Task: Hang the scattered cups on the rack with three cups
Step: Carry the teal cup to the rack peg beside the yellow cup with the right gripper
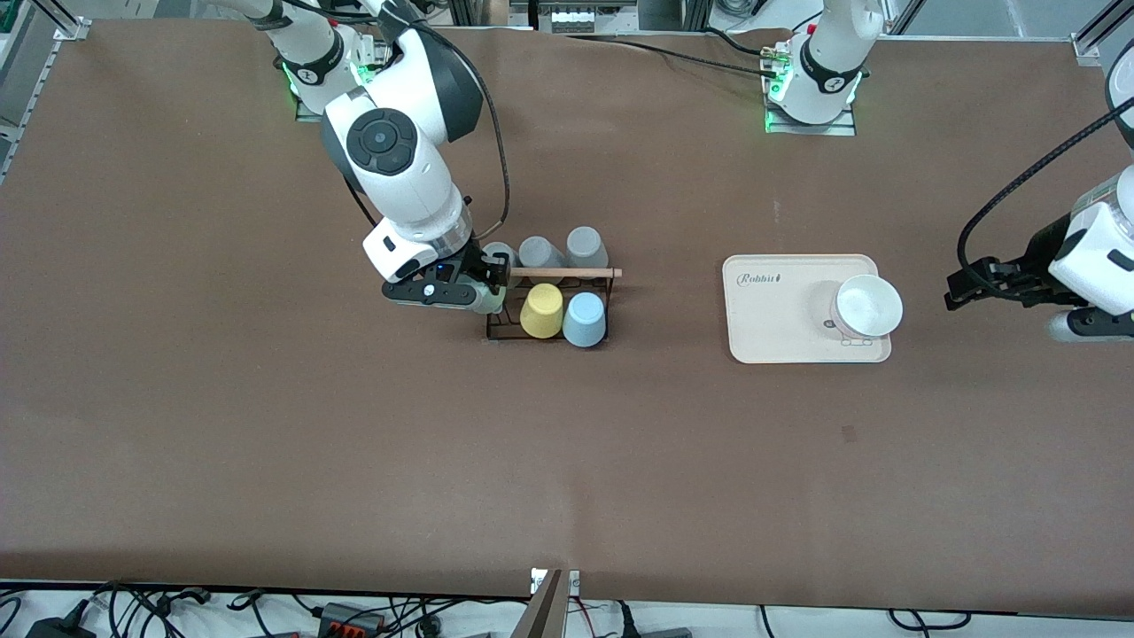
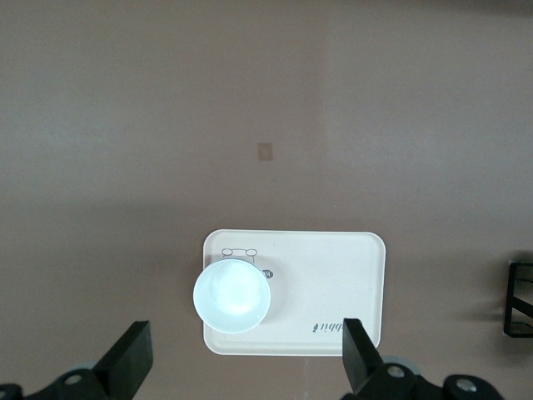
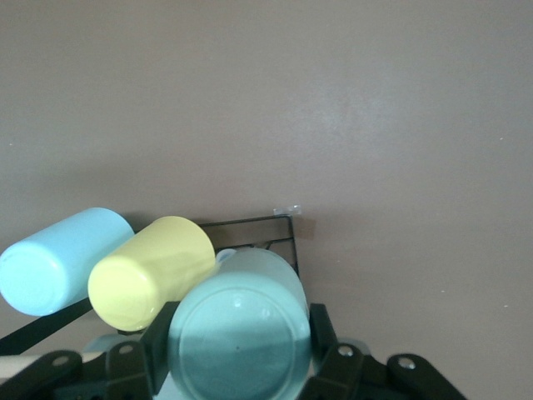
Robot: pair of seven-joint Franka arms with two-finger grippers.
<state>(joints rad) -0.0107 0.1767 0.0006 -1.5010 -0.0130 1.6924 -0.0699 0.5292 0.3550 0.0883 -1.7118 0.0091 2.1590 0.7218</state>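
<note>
My right gripper (image 1: 493,285) is shut on a pale sage green cup (image 1: 489,301), held bottom-out at the rack's (image 1: 549,337) end toward the right arm. In the right wrist view the green cup (image 3: 240,333) sits between the two black fingers (image 3: 158,342), beside the rack wire (image 3: 279,223). On the rack a light blue cup (image 1: 585,319) and a yellow cup (image 1: 542,310) hang side by side; both show in the right wrist view, blue (image 3: 58,258) and yellow (image 3: 150,271). My left gripper (image 1: 961,288) waits open in the air at the left arm's end of the table.
Three grey cups (image 1: 586,246) hang on the rack's row farther from the front camera, past the wooden rod (image 1: 567,273). A beige tray (image 1: 771,319) carries a pale round bowl (image 1: 868,306). The left wrist view shows the tray (image 2: 333,283) and that bowl (image 2: 232,295).
</note>
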